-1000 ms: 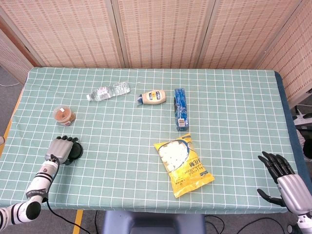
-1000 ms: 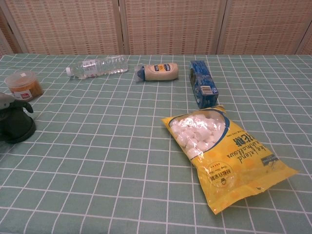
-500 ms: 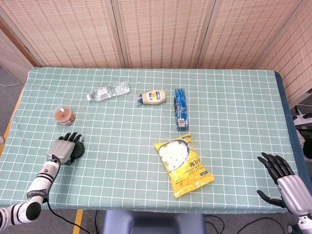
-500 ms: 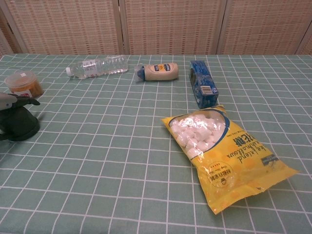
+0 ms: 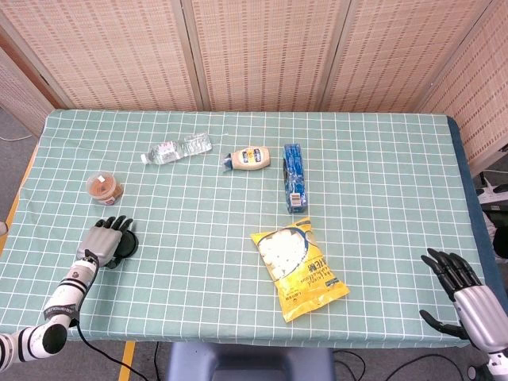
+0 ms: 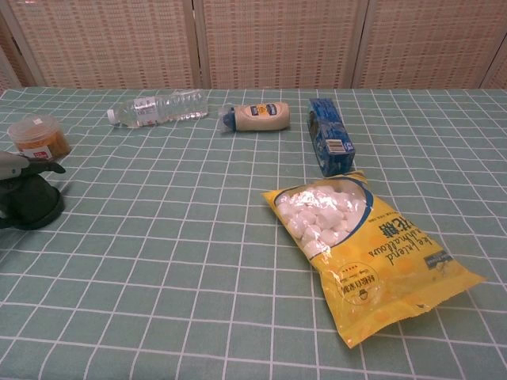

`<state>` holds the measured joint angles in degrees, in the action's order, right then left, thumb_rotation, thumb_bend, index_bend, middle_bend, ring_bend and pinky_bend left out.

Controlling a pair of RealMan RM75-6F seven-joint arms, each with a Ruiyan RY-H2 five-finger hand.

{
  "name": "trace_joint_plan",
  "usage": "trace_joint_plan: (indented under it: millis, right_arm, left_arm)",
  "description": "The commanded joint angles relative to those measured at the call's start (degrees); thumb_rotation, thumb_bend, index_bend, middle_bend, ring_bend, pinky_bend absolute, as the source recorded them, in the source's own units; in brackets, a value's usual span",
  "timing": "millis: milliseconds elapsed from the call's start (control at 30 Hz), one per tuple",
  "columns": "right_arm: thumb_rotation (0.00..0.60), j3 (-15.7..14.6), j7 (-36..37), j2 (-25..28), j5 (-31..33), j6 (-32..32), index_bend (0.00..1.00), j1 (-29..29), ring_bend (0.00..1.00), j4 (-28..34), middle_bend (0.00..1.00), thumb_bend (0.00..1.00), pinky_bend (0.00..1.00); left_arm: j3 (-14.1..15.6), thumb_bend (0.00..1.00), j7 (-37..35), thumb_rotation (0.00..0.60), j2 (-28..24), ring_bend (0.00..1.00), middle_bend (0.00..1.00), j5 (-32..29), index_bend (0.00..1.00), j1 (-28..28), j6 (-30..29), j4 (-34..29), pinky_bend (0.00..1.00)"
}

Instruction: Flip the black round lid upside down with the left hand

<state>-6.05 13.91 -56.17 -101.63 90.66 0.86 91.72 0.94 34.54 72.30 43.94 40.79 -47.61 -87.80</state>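
Where the green checked tablecloth (image 5: 373,198) nears its left edge, the black round lid (image 5: 124,247) is found lying on the cloth, mostly covered from above. The left hand (image 5: 105,239) is laid over it, dark fingers (image 5: 119,227) spread across its top and reaching toward the far side; whether the lid is gripped or only touched cannot be told. In the chest view the lid (image 6: 30,206) is seen as a dark rounded mass at the left border, with a fingertip (image 6: 52,167) of the left hand (image 6: 16,166) projecting over it.

Just beyond the lid, toward the far side, a small clear tub with brown contents (image 5: 104,189) is set upright. Further away and to the right, a clear plastic water bottle (image 5: 177,149) is laid on its side. To its right a cream squeeze bottle (image 5: 249,159) is also laid flat, and next a blue packet (image 5: 293,177) is placed lengthwise. Nearer, at mid-table, a yellow bag of white marshmallows (image 5: 297,268) is laid flat.

At the near right corner, off the cloth, the right hand (image 5: 462,295) is held empty, fingers extended and parted, thumb apart.
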Motion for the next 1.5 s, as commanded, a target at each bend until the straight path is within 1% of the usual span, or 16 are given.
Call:
trace_joint_plan:
  millis: [33, 267, 533, 733, 900, 1000, 1100, 1300, 1400, 1500]
  right_arm:
    - [0.600, -0.05, 0.02, 0.06, 0.05, -0.11, 0.00, 0.00, 0.00, -0.03, 0.00, 0.17, 0.00]
    - [0.600, 0.06, -0.58, 0.22, 0.27, 0.01, 0.00, -0.15, 0.00, 0.23, 0.00, 0.17, 0.00]
    - [0.600, -0.15, -1.26, 0.83, 0.72, -0.80, 0.00, -0.16, 0.00, 1.16, 0.00, 0.17, 0.00]
    - [0.600, 0.00, -1.39, 0.83, 1.00, -1.04, 0.00, -0.09, 0.00, 1.32, 0.00, 0.17, 0.00]
    - [0.600, 0.05, -1.29, 0.77, 1.02, -0.98, 0.00, -0.11, 0.00, 1.29, 0.00, 0.17, 0.00]
    - [0.600, 0.11, -1.32, 0.68, 1.09, -1.00, 0.00, -0.12, 0.00, 1.20, 0.00, 0.17, 0.00]
    - [0.600, -0.08, -0.66, 0.48, 0.28, -0.77, 0.00, -0.01, 0.00, 0.92, 0.00, 0.17, 0.00]
    - [0.600, -0.25, -0.03, 0.69, 0.06, -0.76, 0.00, 0.02, 0.00, 0.74, 0.00, 0.17, 0.00]
    - [0.600, -0.21, 0.25, 0.79, 0.19, -0.68, 0.00, 0.00, 0.00, 0.77, 0.00, 0.17, 0.00]
    - [0.600, -0.30, 0.28, 0.75, 0.13, -1.04, 0.00, 0.14, 0.00, 0.64, 0.00, 0.17, 0.00]
  left_arm:
    - [-0.28, 0.40, -1.02, 0.600, -0.66, 0.00, 0.00, -0.92, 0.00, 0.45, 0.83, -0.81, 0.12]
    - [-0.82, 0.38, -4.19, 0.600, -1.23, 0.00, 0.00, -0.80, 0.00, 0.80, 2.11, -0.51, 0.12]
    - [-0.95, 0.34, -6.28, 0.600, -0.76, 0.00, 0.00, -0.27, 0.00, 1.35, 2.96, 1.12, 0.10]
    - [-0.30, 0.30, -5.90, 0.600, -1.04, 0.00, 0.00, -3.03, 0.00, 2.15, 3.78, 0.93, 0.08]
    - [-0.51, 0.30, -6.67, 0.600, -1.20, 0.00, 0.00, -2.89, 0.00, 2.10, 3.43, 0.47, 0.08]
    - [-0.85, 0.29, -8.12, 0.600, -1.71, 0.00, 0.00, -0.63, 0.00, 1.68, 2.47, -0.45, 0.08]
    - [0.07, 0.29, -6.74, 0.600, -2.56, 0.00, 0.00, 1.27, 0.00, 1.54, 0.86, -2.07, 0.07]
    - [0.60, 0.28, -4.95, 0.600, -1.43, 0.00, 0.00, 3.46, 0.00, 0.67, -3.22, -1.47, 0.06]
    - [0.94, 0.28, -3.56, 0.600, -0.88, 0.00, 0.00, 5.00, 0.00, -0.21, -6.30, -1.00, 0.06]
    - [1.21, 0.28, -2.21, 0.600, -0.57, 0.00, 0.01, 4.60, 0.00, -0.71, -7.39, -1.18, 0.06]
